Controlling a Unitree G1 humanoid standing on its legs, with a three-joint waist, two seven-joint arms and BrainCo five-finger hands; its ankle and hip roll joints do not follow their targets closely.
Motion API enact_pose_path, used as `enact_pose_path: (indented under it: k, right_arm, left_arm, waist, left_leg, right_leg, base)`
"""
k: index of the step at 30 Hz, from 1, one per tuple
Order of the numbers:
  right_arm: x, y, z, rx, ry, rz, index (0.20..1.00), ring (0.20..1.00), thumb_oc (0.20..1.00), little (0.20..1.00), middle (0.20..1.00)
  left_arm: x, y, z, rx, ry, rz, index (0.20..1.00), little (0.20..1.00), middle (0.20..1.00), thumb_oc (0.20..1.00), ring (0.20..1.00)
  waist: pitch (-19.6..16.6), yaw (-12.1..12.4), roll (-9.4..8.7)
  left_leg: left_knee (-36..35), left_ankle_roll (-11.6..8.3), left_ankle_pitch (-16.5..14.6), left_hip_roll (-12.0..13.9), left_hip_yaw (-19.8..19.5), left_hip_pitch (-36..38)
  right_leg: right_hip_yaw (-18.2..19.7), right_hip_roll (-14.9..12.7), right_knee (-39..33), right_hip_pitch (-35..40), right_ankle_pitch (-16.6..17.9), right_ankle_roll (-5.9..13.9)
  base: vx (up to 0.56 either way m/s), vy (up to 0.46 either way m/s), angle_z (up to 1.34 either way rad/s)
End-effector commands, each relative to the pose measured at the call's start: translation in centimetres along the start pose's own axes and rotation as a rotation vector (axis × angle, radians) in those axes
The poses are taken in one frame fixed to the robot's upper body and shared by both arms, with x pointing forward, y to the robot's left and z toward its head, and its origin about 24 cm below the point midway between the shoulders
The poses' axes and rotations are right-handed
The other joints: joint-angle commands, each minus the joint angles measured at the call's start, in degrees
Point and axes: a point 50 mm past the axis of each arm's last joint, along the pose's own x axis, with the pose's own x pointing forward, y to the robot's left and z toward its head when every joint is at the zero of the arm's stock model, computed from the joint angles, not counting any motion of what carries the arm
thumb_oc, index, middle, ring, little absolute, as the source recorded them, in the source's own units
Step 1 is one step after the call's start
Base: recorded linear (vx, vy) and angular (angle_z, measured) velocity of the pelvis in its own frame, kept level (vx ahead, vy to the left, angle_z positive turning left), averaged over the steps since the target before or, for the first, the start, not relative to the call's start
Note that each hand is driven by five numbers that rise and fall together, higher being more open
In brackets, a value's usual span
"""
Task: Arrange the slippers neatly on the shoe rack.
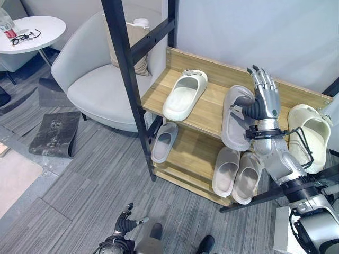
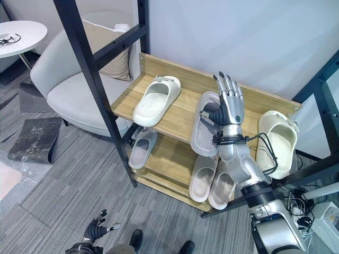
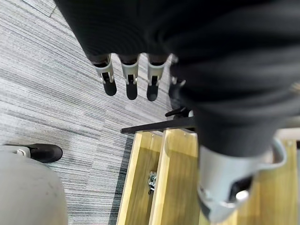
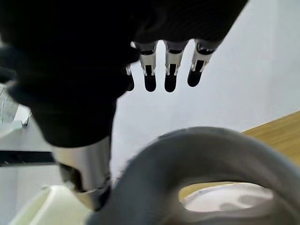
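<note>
1. The right hand is up at the top shelf of the shoe rack. Its fingers are straight and point up toward the far wall.
2. The thumb of that hand is over the opening of the grey slipper. The fingers lie along the right side of the strap. The slipper leans, with its near end hanging over the near edge of the top shelf.
3. On the same shelf, to the left, a white slipper lies flat. To the right, a cream slipper sits at the right end of the rack, near the hand but apart from it.
4. On the lower shelf, a pair of pale slippers lie side by side, touching, just below the right arm. One grey slipper lies alone at the left end of that shelf.
5. The left hand hangs low over the grey carpet floor, well apart from the rack. Its fingers are straight and loose and hold nothing.
6. To the left of the rack stands a grey armchair with a tan cushion. Further left is a round white surface with dark glasses on it.
</note>
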Motion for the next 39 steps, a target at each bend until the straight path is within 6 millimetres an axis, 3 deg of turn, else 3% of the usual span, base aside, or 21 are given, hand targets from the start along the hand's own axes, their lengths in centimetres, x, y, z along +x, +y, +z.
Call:
enact_pose_path:
  k: [1,8,17,18,19,34,38,39]
  right_arm:
    - [2.1,-1.5,-1.7,-0.178,0.010,-0.048,1.000,1.000,1.000,1.000,1.000]
    - [1.9,-1.4,-3.0,-0.209,0.067,-0.035,1.000,1.000,1.000,1.000,1.000]
    - [0.8,0.8,-4.3,-0.232,0.140,0.091,1.000,1.000,1.000,1.000,1.000]
    - [0.8,0.9,-4.5,-0.235,0.147,0.101,0.492,0.492,0.492,0.492,0.492]
    - [0.5,1.3,-4.8,-0.238,0.167,0.126,0.200,0.200,0.200,0.200,0.200]
    - [1.7,2.1,-6.1,-0.208,0.265,0.205,0.200,0.200,0.200,0.200,0.200]
    - [2.5,1.9,-5.5,-0.186,0.250,0.184,0.200,0.200,0.200,0.200,0.200]
    - [3.1,1.3,-4.6,-0.160,0.208,0.147,0.200,0.200,0.200,0.200,0.200]
  left_arm:
    - [1.3,-0.9,3.4,-0.001,-0.139,-0.040,1.000,1.000,1.000,1.000,1.000]
    - [1.5,-1.1,3.6,-0.010,-0.139,-0.040,1.000,1.000,1.000,1.000,1.000]
    - [1.8,-1.8,4.4,-0.025,-0.162,-0.056,1.000,1.000,1.000,1.000,1.000]
    - [1.7,-1.8,4.4,-0.027,-0.163,-0.055,1.000,1.000,1.000,1.000,1.000]
    - [1.7,-1.8,4.2,-0.027,-0.156,-0.053,1.000,1.000,1.000,1.000,1.000]
    - [1.8,-1.5,3.7,-0.050,-0.127,-0.032,1.000,1.000,1.000,1.000,1.000]
    - [1.8,-1.5,3.9,-0.053,-0.132,-0.031,1.000,1.000,1.000,1.000,1.000]
    - [1.9,-1.4,3.9,-0.059,-0.130,-0.027,1.000,1.000,1.000,1.000,1.000]
  waist:
    - [2.27,3.14,0.23]
    - [2.75,2.27,0.79]
    - [3.77,1.34,1.43]
    - [3.85,1.29,1.54]
    - [3.97,1.32,1.66]
    - [4.29,1.56,1.83]
    - [4.11,1.37,1.78]
    - [3.94,1.05,1.81]
  left_leg:
    - [2.78,0.00,-4.57,-1.42,-2.79,-1.86]
    - [2.94,0.12,-4.60,-1.72,-3.02,-2.11]
    - [2.90,0.17,-4.16,-2.04,-3.36,-2.78]
    - [2.89,0.18,-4.14,-2.07,-3.41,-2.84]
    - [2.95,0.20,-4.12,-2.20,-3.51,-3.01]
    - [3.25,-0.11,-3.99,-2.32,-4.55,-3.50]
    - [3.25,-0.12,-3.71,-2.38,-4.59,-3.73]
    - [3.19,-0.13,-3.71,-2.27,-4.50,-3.61]
  right_leg:
    - [-0.52,-0.16,1.51,4.45,-5.66,3.44]
    - [-0.91,-0.62,1.89,4.22,-5.61,3.46]
    - [-1.10,-1.13,2.37,3.32,-5.27,3.40]
    - [-1.17,-1.18,2.37,3.28,-5.24,3.40]
    - [-1.25,-1.22,2.37,3.17,-5.17,3.40]
    - [-1.93,-1.27,2.65,3.22,-5.35,3.28]
    - [-2.06,-1.35,2.55,3.10,-5.19,3.24]
    - [-1.94,-1.30,2.48,3.10,-5.21,3.20]
  base:
    - [-0.02,0.032,0.10]
    - [-0.01,0.018,0.06]
    - [-0.01,0.003,0.00]
    - [0.00,0.000,0.00]
    - [0.00,0.000,0.00]
    - [0.00,0.000,0.04]
    - [-0.01,-0.002,-0.01]
    - [0.00,0.000,0.00]
